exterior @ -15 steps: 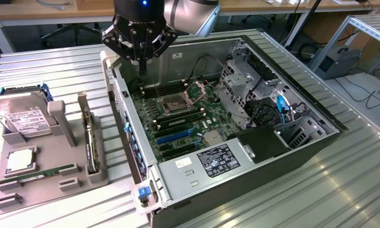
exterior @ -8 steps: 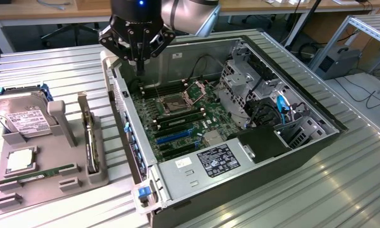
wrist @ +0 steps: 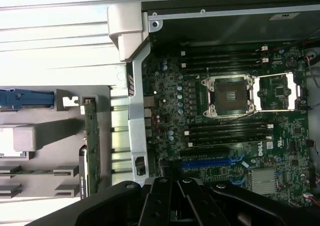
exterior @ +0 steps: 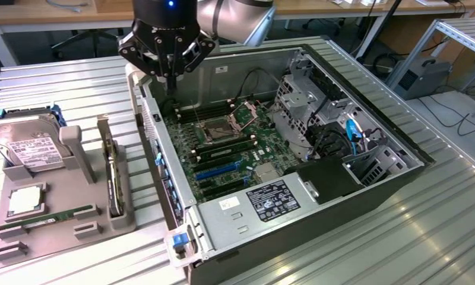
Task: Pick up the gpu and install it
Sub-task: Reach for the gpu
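The gripper (exterior: 171, 84) is hanging with its fingers pressed together and pinching nothing, over the far corner of the open computer case (exterior: 396, 172), just above the top edge of the motherboard (exterior: 230, 151). In the wrist view its black fingers (wrist: 172, 193) are showing over the blue expansion slots (wrist: 210, 162), with the empty CPU socket (wrist: 230, 96) lying beyond them. In the exterior view the socket (exterior: 219, 127) is sitting at about five o'clock from the gripper, and the blue slots (exterior: 218, 172) are lying further along the same line. The gpu (exterior: 111, 175) is standing on edge in a slot of the grey holder tray (exterior: 87, 228), outside the case, at about seven o'clock from the gripper and well apart from it; the wrist view is catching its thin edge (wrist: 91, 146). At nine o'clock from the gpu, a hard drive (exterior: 31, 148) is leaning upright in the same tray, and a green memory stick (exterior: 55, 215) is lying at about eight o'clock.
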### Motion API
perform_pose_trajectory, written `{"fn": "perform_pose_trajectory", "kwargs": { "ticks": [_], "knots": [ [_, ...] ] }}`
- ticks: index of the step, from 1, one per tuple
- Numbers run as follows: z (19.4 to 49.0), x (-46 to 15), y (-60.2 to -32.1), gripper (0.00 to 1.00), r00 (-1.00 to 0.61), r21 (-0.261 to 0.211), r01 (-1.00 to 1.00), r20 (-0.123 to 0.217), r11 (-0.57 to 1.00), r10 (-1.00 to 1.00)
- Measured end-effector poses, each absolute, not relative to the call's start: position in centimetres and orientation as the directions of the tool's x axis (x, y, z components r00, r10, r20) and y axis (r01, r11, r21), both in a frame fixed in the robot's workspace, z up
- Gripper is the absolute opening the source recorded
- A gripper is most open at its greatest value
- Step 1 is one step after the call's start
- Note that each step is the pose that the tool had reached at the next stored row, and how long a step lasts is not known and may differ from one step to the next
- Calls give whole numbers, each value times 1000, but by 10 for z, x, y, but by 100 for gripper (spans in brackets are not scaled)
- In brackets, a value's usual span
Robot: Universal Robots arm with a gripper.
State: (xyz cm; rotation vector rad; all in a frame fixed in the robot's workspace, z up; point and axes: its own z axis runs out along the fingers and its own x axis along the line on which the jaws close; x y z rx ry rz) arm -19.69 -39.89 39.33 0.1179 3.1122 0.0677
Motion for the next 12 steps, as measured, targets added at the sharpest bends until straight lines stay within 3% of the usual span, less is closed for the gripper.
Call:
{"fn": "perform_pose_trajectory", "kwargs": {
  "ticks": [12],
  "knots": [
    [393,-206,-399,11,-997,44,75,-25,996,76]
  ]
}}
